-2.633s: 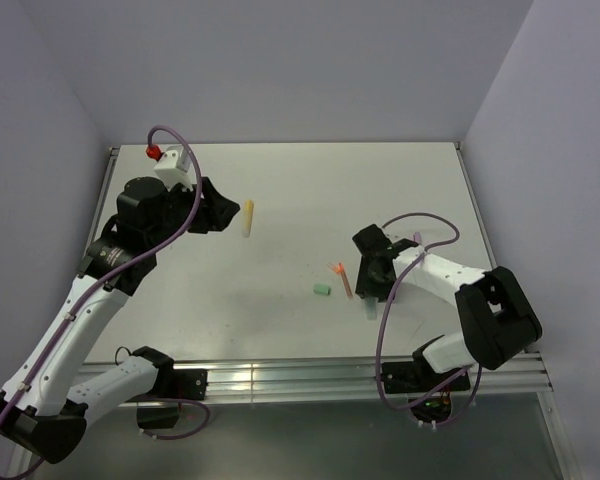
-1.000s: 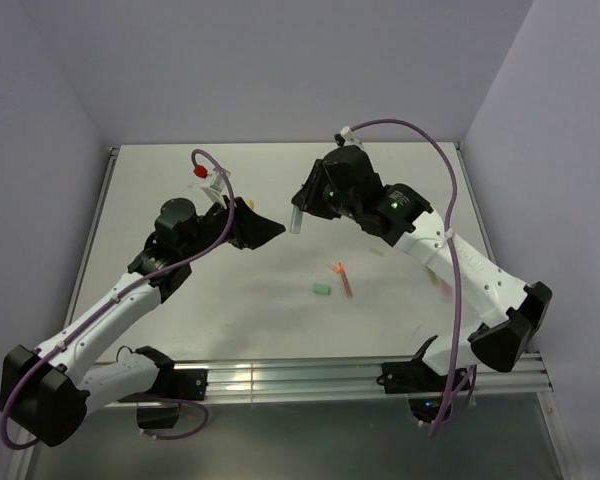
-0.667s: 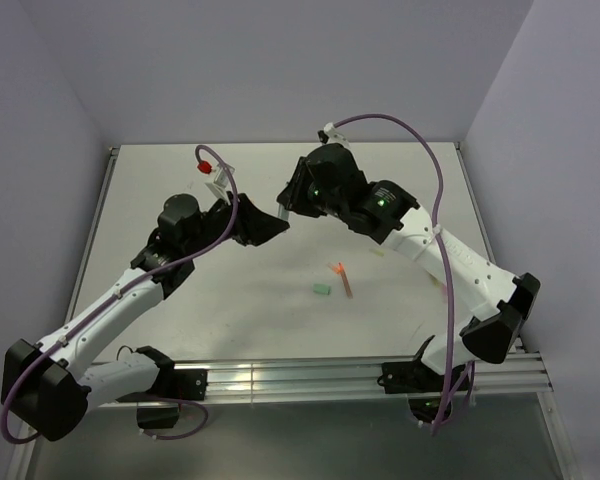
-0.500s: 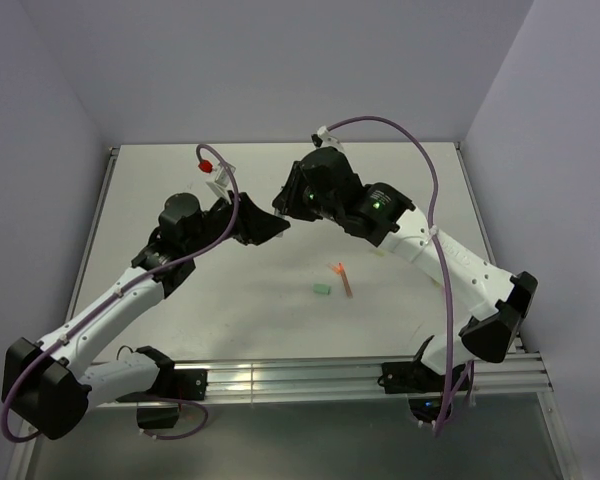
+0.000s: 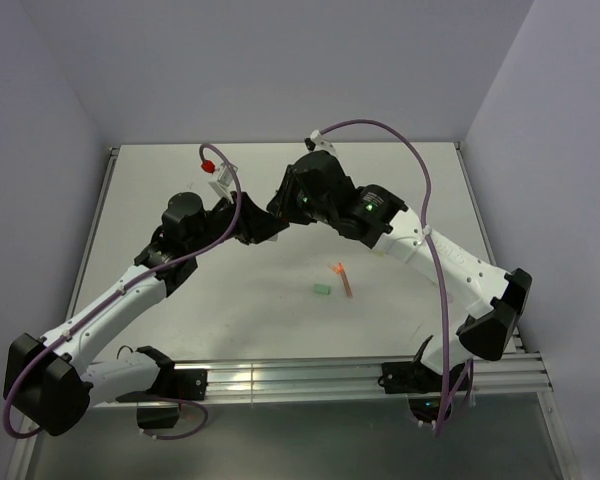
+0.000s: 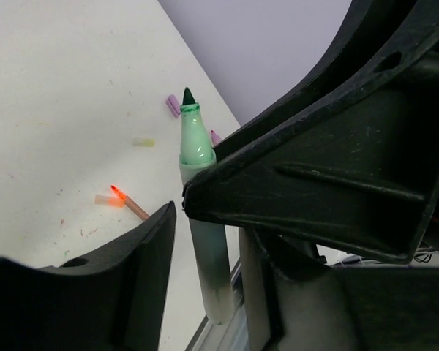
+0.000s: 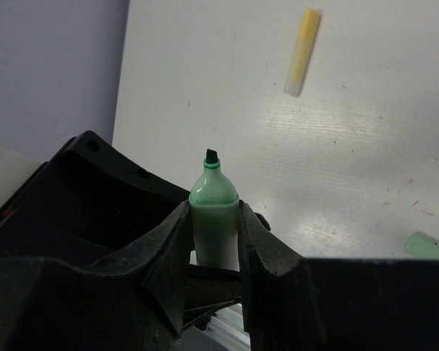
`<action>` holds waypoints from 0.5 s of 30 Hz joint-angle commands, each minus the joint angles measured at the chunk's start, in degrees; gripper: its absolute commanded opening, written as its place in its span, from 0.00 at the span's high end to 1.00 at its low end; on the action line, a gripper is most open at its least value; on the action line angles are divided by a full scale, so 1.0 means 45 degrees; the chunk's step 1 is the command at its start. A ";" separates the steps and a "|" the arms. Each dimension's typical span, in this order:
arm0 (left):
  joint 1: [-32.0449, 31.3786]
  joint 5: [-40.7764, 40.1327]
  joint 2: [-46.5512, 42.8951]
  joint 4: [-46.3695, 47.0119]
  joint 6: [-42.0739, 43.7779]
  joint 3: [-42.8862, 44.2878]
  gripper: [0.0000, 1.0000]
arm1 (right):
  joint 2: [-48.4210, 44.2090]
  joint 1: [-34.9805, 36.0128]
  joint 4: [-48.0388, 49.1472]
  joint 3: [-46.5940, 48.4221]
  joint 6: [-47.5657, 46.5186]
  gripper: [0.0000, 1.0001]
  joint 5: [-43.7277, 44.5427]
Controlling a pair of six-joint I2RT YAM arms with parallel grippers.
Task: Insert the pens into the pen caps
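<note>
Right claw (image 7: 214,219) clenched on mint-teal pen (image 7: 214,194), held above the bench (image 7: 366,146), long axis running out past its fingers, nib foremost. Left claw (image 6: 208,248) straddles the barrel from opposite; whether it grips cannot be told

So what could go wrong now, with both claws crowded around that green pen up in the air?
The right gripper clamps the mint-teal pen, while the left gripper sits around it with a sliver of gap showing. If the right lets go before the left is tight, the pen would likely drop to the table. The two grippers are also almost touching, so a small nudge might knock the pen askew. Its bare tip could smear ink.
</note>
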 commanded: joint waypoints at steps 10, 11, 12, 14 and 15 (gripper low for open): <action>-0.0074 -0.0209 -0.0171 -0.0302 0.0269 0.0615 1.00 | 0.0435 0.0175 0.0256 0.1159 -0.0297 0.76 0.0681; -0.0055 -0.0306 -0.0191 -0.0419 0.0366 0.0635 1.00 | 0.0474 0.0175 -0.0015 0.1336 -0.0434 0.67 0.0877; -0.0054 -0.0404 -0.0191 -0.0536 0.0406 0.0693 1.00 | 0.0513 0.0175 -0.0212 0.1531 -0.0552 0.55 0.1092; -0.0055 -0.0483 -0.0171 -0.0887 0.0503 0.0752 1.00 | 0.0456 0.0136 -0.0738 0.2098 -0.0942 0.46 0.1870; -0.0054 -0.0580 -0.0152 -0.0966 0.0504 0.0753 1.00 | 0.0397 0.0097 -0.0838 0.2196 -0.1079 0.42 0.2069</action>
